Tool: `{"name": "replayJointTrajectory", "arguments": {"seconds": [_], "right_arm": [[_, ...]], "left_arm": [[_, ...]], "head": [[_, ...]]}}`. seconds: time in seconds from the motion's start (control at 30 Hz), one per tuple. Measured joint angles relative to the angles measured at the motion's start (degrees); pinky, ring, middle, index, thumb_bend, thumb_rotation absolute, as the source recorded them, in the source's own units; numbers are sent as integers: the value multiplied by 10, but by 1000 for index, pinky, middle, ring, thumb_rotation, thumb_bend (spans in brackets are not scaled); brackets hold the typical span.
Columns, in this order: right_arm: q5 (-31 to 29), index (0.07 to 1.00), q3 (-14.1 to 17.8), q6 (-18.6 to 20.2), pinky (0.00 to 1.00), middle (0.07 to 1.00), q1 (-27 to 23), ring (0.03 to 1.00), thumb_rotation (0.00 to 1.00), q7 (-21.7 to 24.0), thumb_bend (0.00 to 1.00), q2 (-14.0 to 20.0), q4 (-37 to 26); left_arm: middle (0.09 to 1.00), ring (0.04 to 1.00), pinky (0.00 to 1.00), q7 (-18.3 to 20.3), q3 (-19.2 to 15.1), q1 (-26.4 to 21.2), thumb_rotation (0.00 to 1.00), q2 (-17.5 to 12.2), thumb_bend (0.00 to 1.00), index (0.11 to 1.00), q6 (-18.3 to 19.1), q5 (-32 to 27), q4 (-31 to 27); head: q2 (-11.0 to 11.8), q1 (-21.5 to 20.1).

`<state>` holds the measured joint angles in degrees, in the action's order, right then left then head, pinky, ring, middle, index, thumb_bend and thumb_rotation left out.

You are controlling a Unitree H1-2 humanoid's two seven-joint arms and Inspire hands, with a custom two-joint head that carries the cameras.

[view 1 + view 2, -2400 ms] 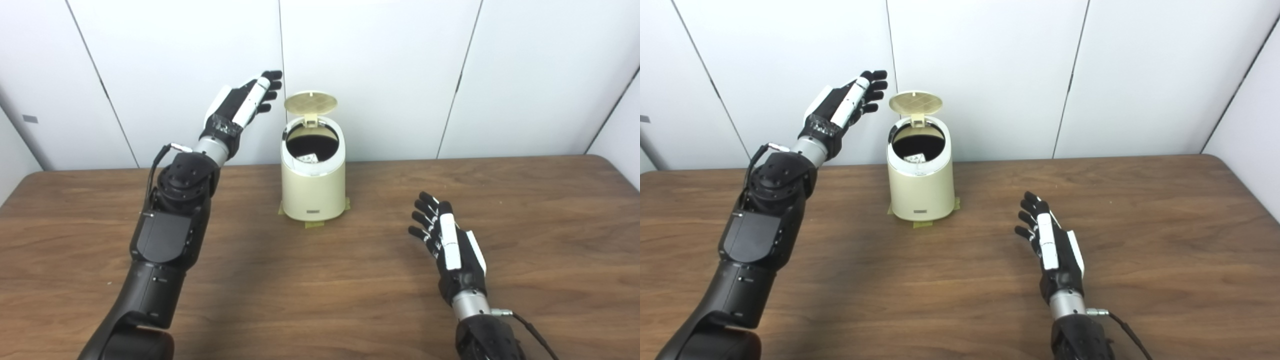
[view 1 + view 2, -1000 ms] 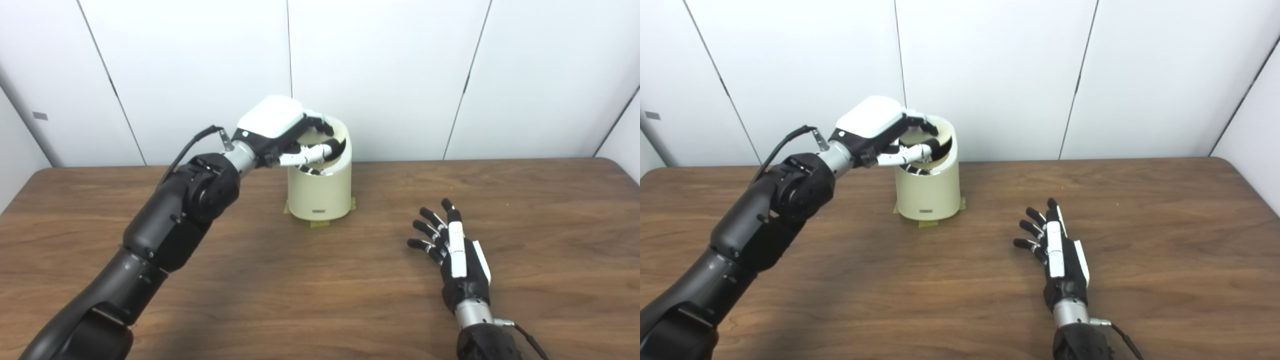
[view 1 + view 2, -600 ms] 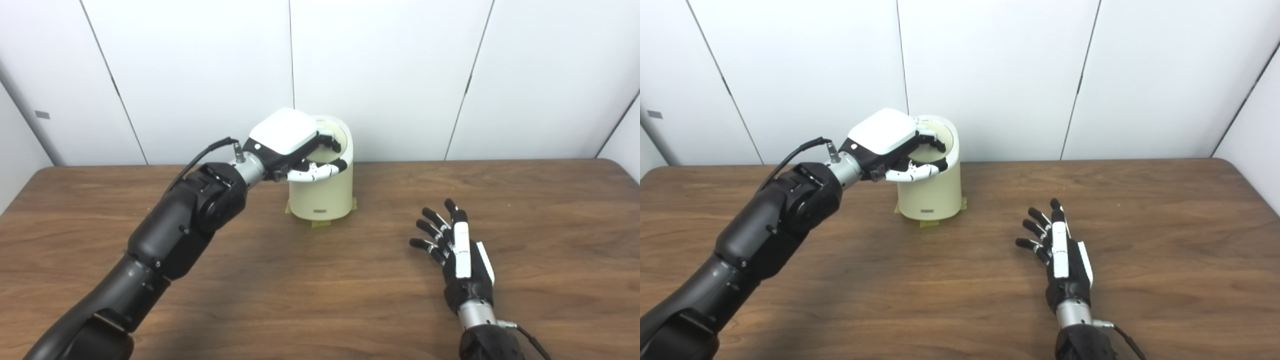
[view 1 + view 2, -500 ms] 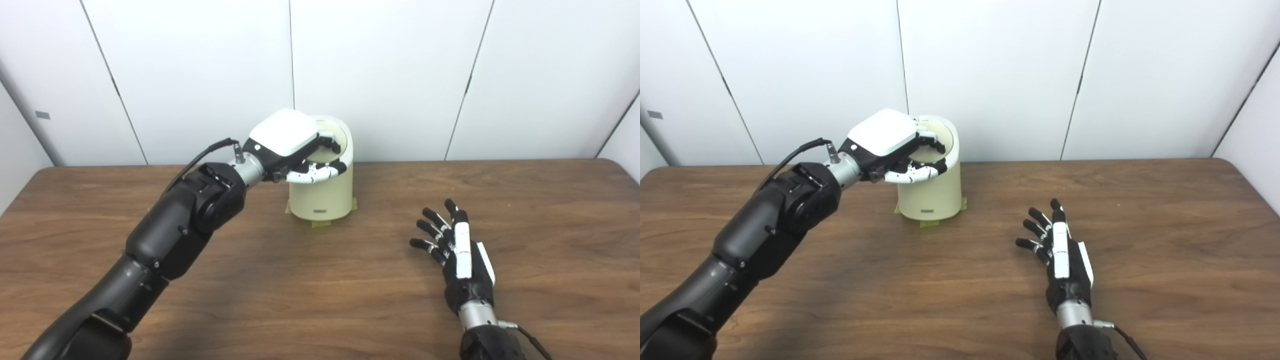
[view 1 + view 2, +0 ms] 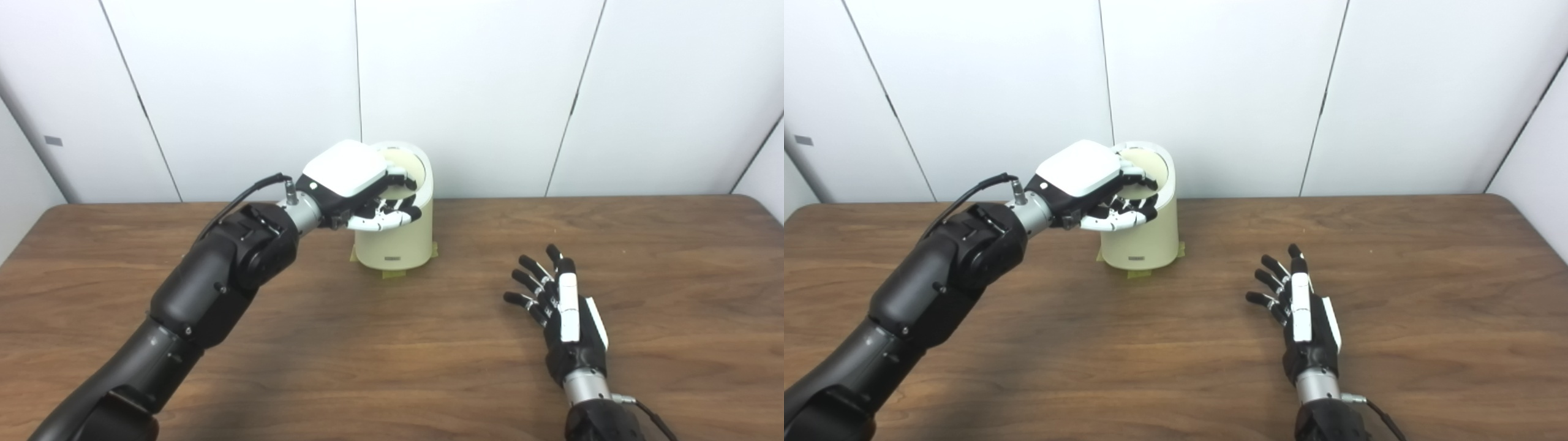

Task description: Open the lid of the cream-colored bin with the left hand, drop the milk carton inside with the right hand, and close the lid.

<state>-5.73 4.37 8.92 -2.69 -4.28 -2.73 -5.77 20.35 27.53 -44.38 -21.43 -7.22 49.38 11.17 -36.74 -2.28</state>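
Left hand (image 5: 355, 187) lies palm-down on the cream-colored bin's (image 5: 397, 236) lid (image 5: 404, 165), fingers curled, gripping nothing. Press straight down until it seats flat. Right hand (image 5: 566, 315) rests spread, empty; milk carton unseen.

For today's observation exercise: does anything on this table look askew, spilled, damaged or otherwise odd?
Nothing stands out. The cream-colored bin stands upright on its tape marks, lid down, with the left hand over its top. The right hand is open above the table. No spill or damage shows.
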Motion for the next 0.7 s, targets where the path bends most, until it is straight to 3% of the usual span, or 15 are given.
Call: {"name": "replayJointTrajectory", "arguments": {"seconds": [0.4, 0.53, 0.63, 0.7], "right_arm": [[26, 977, -3, -6, 662, 861, 18, 828, 1000, 0, 586, 10, -12], [23, 951, -1, -9, 668, 854, 18, 819, 1000, 0, 619, 13, -14], [25, 938, -4, -9, 654, 847, 24, 809, 1000, 0, 621, 12, -25], [27, 932, -9, -9, 650, 845, 29, 809, 1000, 0, 617, 11, -40]], "left_arm": [[822, 825, 866, 27, -11, 16, 956, 9, 494, 876, 43, -50, -24], [816, 812, 796, 32, -29, 54, 904, 7, 500, 872, 62, -53, -94], [839, 832, 784, 29, -41, 100, 955, 9, 493, 872, 65, -57, -155], [866, 851, 787, 19, -68, 141, 972, 18, 461, 885, 73, -60, -200]], "head": [[-3, -4], [-3, -3], [-4, -1], [-4, 0]]}}
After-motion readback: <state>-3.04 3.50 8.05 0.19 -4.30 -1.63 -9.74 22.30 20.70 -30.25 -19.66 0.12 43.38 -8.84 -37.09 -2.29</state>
